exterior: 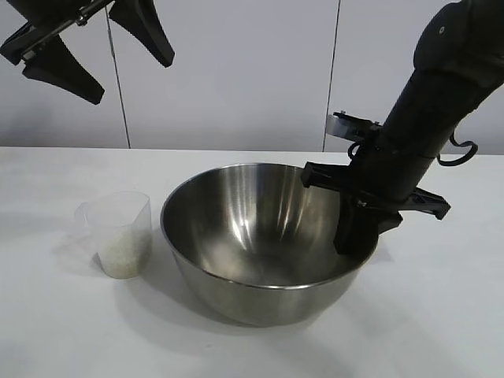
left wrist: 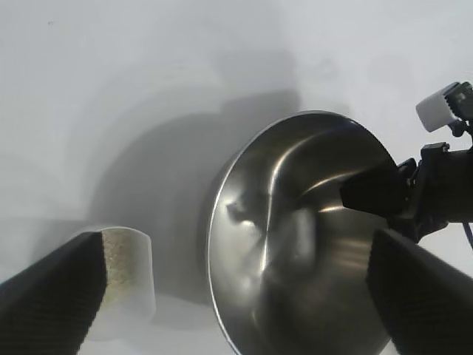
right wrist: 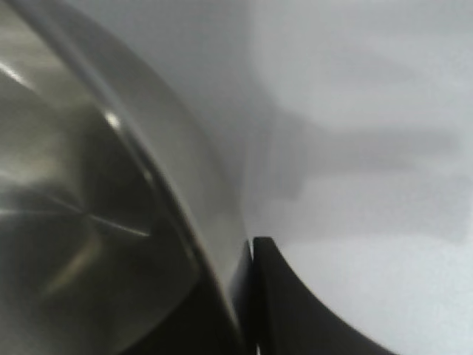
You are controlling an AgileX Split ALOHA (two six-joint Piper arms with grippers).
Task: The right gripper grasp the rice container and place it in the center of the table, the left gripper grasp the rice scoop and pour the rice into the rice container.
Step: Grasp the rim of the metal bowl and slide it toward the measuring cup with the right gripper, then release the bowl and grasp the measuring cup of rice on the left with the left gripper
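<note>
While the right gripper pinches the rice container's right rim, the splayed left gripper hangs upper left above the rice scoop.

Steel bowl beside rice-filled scoop

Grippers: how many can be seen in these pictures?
2. The left gripper hangs open, high above the rice scoop. The right gripper is shut on the rice container rim.

Right end effector clamped on rice container rim; rice scoop beside; left end effector raised, spread.
</note>
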